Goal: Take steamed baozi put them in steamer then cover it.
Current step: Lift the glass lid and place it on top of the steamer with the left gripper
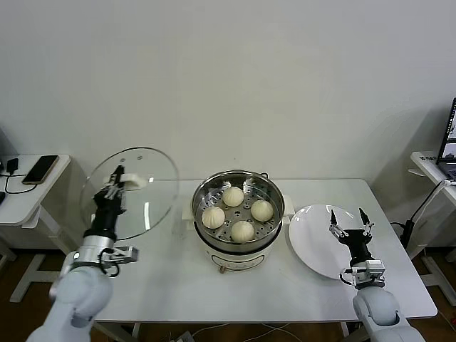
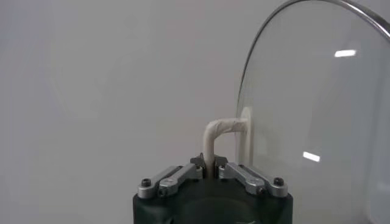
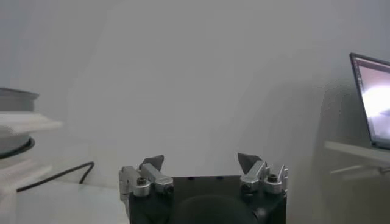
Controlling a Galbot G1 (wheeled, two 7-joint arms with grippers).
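The shiny steel steamer (image 1: 272, 191) stands mid-table on its white base, uncovered. On its perforated tray lie several cream-white baozi, among them ones at the back (image 1: 232, 196), the left (image 1: 213, 217) and the front (image 1: 242, 231). My left gripper (image 1: 114, 187) is raised over the table's left end, shut on the white handle (image 2: 214, 139) of the round glass lid (image 1: 146, 196), which it holds up on edge, left of the steamer. In the left wrist view the lid (image 2: 317, 115) stands beside that gripper (image 2: 209, 165). My right gripper (image 1: 350, 229) stands open and empty over the white plate (image 1: 317, 235).
A small side table with a phone (image 1: 40, 169) and a cable stands at the far left. Another side table carrying a laptop (image 1: 449, 139) is at the far right. The bare plate lies right of the steamer, near the table's front right.
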